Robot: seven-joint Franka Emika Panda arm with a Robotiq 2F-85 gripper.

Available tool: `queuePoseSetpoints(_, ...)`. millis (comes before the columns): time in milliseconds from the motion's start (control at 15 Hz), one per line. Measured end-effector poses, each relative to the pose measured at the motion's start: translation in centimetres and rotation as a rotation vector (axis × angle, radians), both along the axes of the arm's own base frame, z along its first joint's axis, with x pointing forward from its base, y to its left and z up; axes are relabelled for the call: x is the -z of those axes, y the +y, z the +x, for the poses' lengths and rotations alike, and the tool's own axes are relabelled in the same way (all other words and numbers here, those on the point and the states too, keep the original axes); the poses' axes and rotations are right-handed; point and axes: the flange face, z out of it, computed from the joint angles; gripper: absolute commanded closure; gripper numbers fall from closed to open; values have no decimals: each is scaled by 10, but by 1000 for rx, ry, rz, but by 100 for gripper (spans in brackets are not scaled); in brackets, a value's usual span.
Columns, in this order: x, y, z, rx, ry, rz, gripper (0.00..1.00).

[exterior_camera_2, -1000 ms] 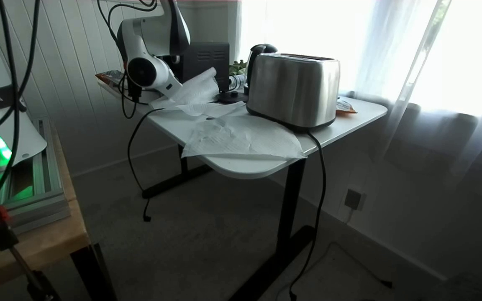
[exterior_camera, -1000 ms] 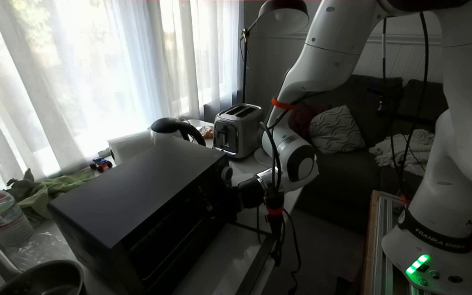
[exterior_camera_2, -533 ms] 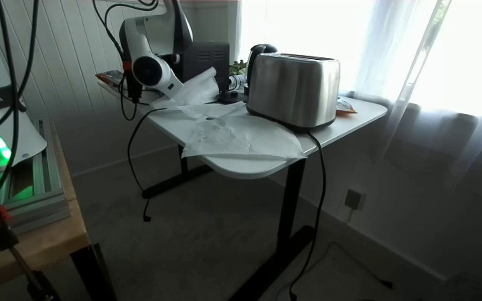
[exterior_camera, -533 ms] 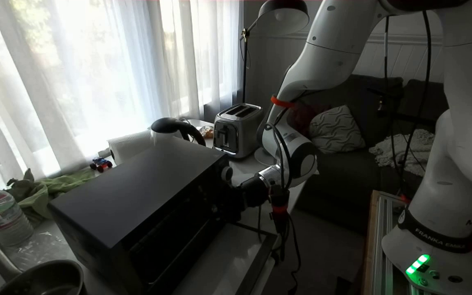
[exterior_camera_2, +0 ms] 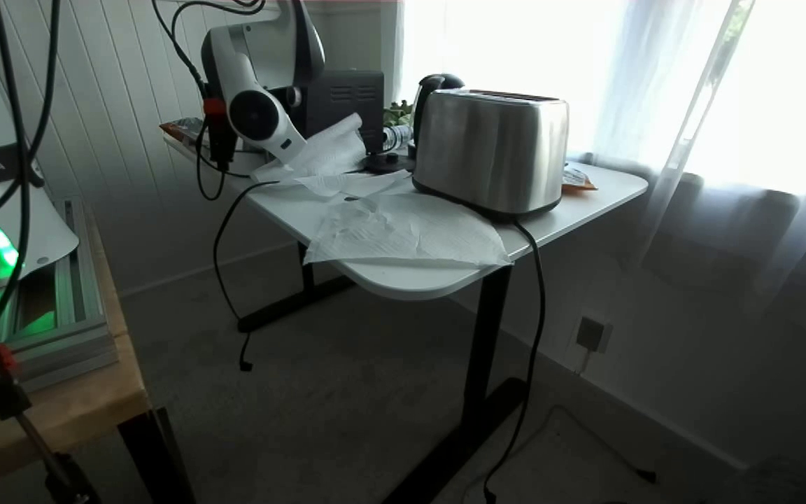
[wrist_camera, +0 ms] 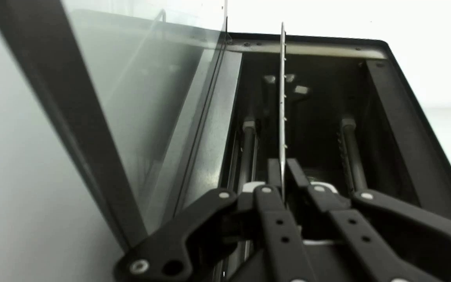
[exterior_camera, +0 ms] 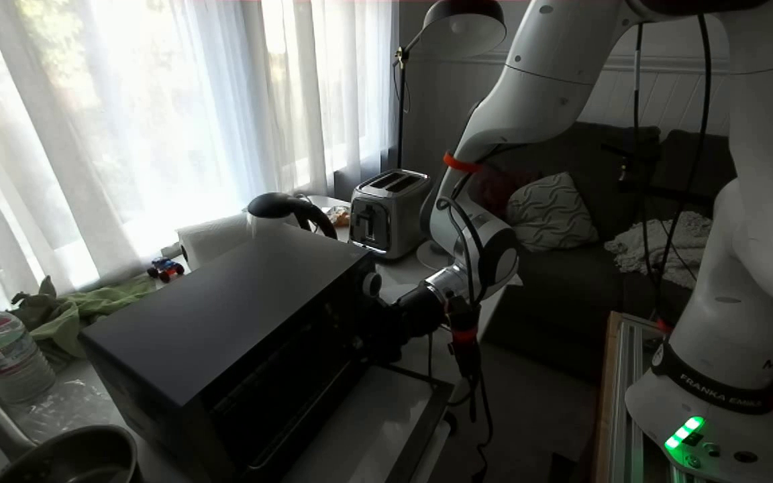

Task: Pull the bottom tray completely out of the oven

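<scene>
Bottom tray, at the mouth of the oven, is clamped off-centre in the tool; against jamming, it should be drawn slowly, square and level, toward the robot-side edge of the desk.

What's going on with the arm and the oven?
The robot arm has its gripper at the mouth of the black oven, whose glass door is folded down. The gripper looks closed on the front edge of the metal tray, seen edge-on in the wrist view. The tray isn't fully out yet; the opening is too dark to tell how far it sticks out.
</scene>
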Motion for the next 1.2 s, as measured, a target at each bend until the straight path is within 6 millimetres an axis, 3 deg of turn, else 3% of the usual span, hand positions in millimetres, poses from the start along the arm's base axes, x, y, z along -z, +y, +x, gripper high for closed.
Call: queuePoseSetpoints(1200, -5, -17, -16, -192, 57, 19, 94)
